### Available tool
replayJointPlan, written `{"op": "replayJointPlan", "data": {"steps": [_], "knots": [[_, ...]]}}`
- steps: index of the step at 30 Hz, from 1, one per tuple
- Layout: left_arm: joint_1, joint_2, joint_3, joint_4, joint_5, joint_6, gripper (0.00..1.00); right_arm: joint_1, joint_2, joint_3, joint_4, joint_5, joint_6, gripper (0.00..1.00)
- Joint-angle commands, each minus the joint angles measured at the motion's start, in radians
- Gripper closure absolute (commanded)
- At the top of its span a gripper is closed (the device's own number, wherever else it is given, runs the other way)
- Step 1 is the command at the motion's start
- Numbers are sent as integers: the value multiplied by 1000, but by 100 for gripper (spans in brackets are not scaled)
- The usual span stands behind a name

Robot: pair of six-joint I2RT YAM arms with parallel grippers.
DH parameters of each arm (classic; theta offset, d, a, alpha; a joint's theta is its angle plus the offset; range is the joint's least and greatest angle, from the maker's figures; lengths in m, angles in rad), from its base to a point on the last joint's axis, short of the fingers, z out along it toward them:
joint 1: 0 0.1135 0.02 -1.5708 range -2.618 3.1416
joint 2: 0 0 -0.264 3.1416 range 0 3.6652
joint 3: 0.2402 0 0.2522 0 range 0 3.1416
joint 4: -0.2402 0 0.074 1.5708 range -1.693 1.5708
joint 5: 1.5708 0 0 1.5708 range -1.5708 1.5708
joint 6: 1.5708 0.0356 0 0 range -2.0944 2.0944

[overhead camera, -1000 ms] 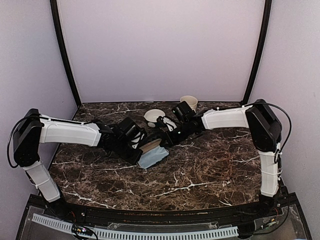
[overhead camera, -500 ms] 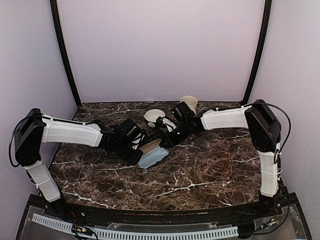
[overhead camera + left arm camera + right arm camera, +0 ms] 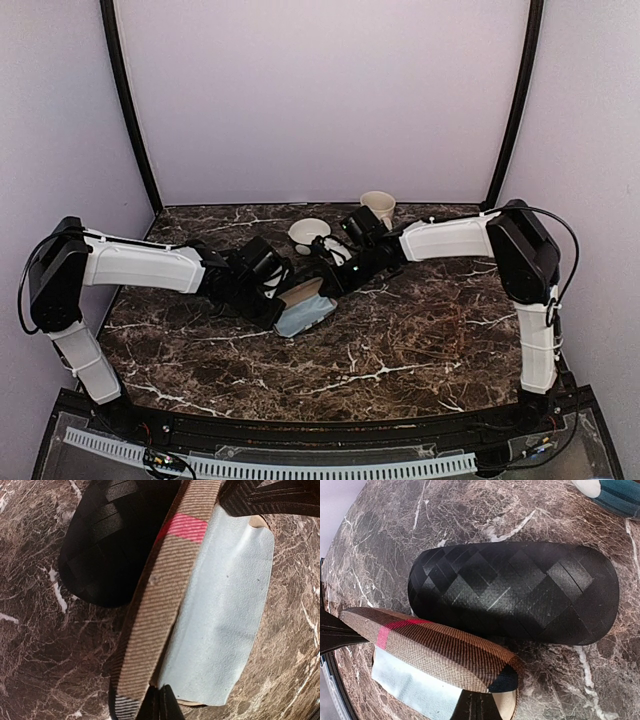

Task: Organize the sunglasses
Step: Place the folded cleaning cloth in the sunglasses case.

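No sunglasses show in any view. A brown striped case (image 3: 435,650) lies half open in the middle of the table, a pale blue cloth (image 3: 225,615) spilling from it. My left gripper (image 3: 161,702) is shut, with its tips at one end of the case between lid and cloth. My right gripper (image 3: 480,707) is shut too, its tips at the opposite end under the lid, by the cream lining. Nothing shows between either pair of tips. In the top view both grippers, left (image 3: 283,310) and right (image 3: 325,283), meet over the case (image 3: 300,293).
A black checkered case (image 3: 520,595) lies shut right behind the brown one, touching it. A white bowl (image 3: 308,235) and a cream paper cup (image 3: 378,205) stand farther back. Dark marble table (image 3: 420,340) stretches to the front and right.
The right arm has stayed almost still. The left arm and the brown case have barely moved.
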Motion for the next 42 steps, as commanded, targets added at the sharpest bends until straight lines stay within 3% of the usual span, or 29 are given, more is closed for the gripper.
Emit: {"op": "replayJointPlan", "data": {"steps": [1,42], "knots": [[5,7,18,0,-1,8,100,9,9,29,9,10,-9,100],[5,-21,1,46,-32,-2,100,8,-6,-6,9,19,-12,100]]}}
